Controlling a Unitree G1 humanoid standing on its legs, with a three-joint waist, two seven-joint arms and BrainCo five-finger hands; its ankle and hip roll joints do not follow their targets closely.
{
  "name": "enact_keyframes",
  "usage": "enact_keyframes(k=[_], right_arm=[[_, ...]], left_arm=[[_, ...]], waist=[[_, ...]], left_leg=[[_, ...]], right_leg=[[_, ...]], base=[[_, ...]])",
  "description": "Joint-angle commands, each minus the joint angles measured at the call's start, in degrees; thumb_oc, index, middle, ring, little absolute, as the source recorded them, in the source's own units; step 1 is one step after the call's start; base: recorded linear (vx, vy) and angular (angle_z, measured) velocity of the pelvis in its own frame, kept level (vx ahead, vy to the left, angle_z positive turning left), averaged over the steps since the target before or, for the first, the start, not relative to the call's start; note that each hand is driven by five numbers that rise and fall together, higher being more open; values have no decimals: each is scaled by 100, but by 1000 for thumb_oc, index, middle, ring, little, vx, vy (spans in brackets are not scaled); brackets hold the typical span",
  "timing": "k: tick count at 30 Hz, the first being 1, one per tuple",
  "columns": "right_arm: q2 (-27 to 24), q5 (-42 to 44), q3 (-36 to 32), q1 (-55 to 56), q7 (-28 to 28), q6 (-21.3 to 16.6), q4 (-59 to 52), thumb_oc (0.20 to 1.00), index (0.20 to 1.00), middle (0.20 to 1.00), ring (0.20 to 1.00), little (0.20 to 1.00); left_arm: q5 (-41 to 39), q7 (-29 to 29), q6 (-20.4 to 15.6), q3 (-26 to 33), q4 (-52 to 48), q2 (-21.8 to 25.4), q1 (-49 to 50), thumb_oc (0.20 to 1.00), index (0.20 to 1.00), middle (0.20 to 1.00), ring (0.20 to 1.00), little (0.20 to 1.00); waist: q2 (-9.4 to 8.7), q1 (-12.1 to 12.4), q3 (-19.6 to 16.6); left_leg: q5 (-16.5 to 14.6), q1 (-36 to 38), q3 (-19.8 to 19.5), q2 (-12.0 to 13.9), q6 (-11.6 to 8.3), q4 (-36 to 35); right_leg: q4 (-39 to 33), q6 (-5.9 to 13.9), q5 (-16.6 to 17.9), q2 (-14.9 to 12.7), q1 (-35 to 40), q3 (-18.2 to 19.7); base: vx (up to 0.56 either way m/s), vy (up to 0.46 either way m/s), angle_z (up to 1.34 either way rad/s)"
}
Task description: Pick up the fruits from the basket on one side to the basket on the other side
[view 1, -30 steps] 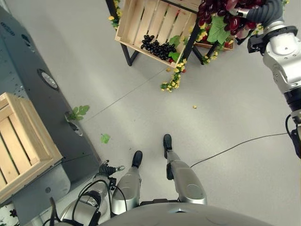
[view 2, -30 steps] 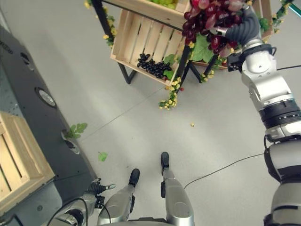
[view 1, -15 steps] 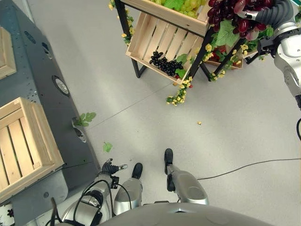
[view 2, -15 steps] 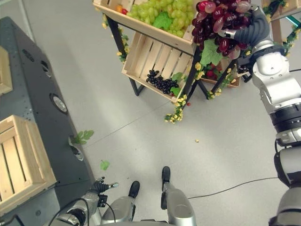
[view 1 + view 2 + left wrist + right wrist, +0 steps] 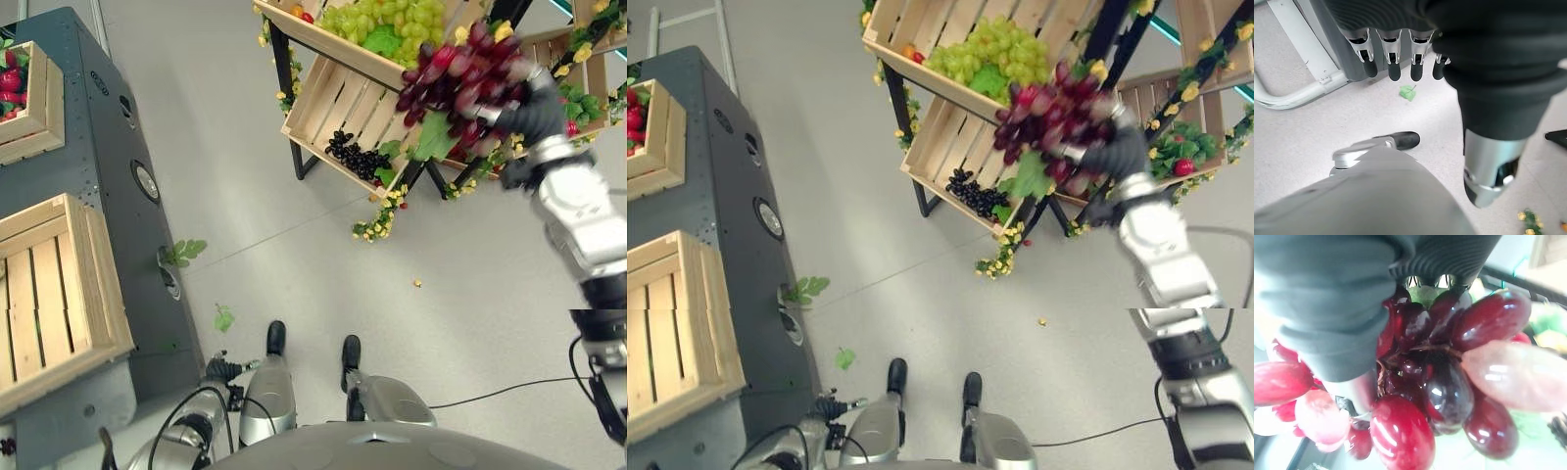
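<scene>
1. Red grapes (image 5: pixel 456 83), a big bunch, hang in the right hand (image 5: pixel 1104 155), whose fingers are wrapped round the bunch; the right wrist view shows berries pressed against the palm. The bunch is lifted in the air, in front of the slatted crates of the fruit stand (image 5: pixel 338 93).
2. Left hand (image 5: pixel 1400 61) hangs low by the robot's side, fingers straight and holding nothing.
3. The likely target is the stand's middle slatted crate, beside the black grapes.
4. To do the carry well, keep the grasp firm near the stem, since loose berries may swing or drop.
5. Move smoothly toward the crate, keeping the bunch clear of the green grapes (image 5: pixel 994 54) and the stand's frame.
6. Lower over the crate's middle before letting go.
</scene>
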Motion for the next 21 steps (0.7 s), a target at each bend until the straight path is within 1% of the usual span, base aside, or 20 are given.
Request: enact_keyframes(k=[1,6,11,17,21], right_arm=[[257,-145,-396,-363,-142,-545,-515,200,200,200,200,200],[774,-362,-453,81,-159,-521,-863,200,200,200,200,200],[1051,-557,-564,579,-74,-511,-1164,200,200,200,200,200],[1086,-678,-400,382,-166,-508,-1107,200,200,200,200,200],[955,-630,-221,-41,-252,-459,-841,200,200,200,200,200]], left_arm=[[288,121,-12,-228,254,-169,8,1000,1000,1000,1000,1000],[405,212,1,-129,261,-115,-54,1000,1000,1000,1000,1000],[538,267,30,34,292,-51,-80,1000,1000,1000,1000,1000],[581,309,59,51,297,0,-49,1000,1000,1000,1000,1000],[569,306,65,2,272,29,-14,1000,1000,1000,1000,1000]], waist=[[-248,109,-653],[-362,55,-670],[-444,-6,-722],[-519,29,-799],[-563,94,-825]], left_leg=[[-423,-103,83,-12,-181,28],[-536,-78,247,-143,-46,38],[-668,-39,285,-271,80,67],[-747,-19,308,-392,188,94],[-768,-12,292,-431,223,90]], right_leg=[[18,757,-595,-558,-100,307],[18,876,-513,-748,-160,432],[18,965,-499,-883,-130,498],[18,1033,-469,-989,-126,552],[18,1055,-438,-1024,-145,557]], base=[[9,143,5],[20,127,-9],[35,91,-8],[32,53,-12],[24,20,-2]])
